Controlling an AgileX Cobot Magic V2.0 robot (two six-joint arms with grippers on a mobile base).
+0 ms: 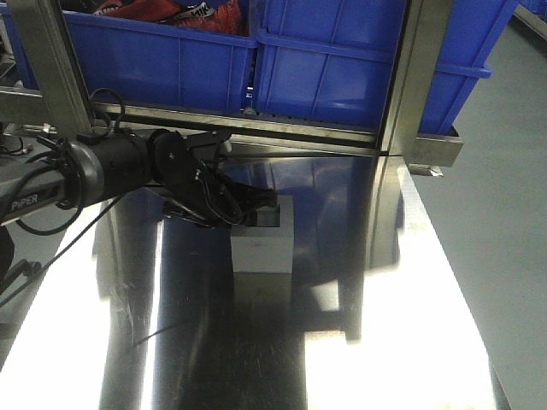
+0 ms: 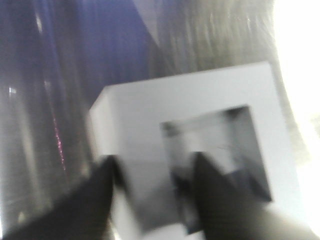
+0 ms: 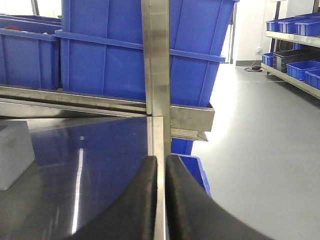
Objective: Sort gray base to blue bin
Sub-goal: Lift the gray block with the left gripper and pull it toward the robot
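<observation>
Standing upright on the steel table [image 1: 410, 325], the gray base [image 1: 262, 248] has its square recess [image 2: 215, 145] facing up. Over the base's top, the left gripper [image 1: 259, 205] comes in from the base's left with jaws apart: one finger [image 2: 212, 200] dips into the recess and the other sits at the base's outer side, so a wall of the base lies between them (the wrist view is too blurred to tell whether they press on it). Well to the right of the base, the right gripper [image 3: 160, 200] is held nearly level, well above the table, jaws together on nothing. Behind the base, raised on a metal rack [image 1: 256, 128], stands the blue bin [image 1: 333, 77], with a second bin [image 1: 162, 60] beside it
</observation>
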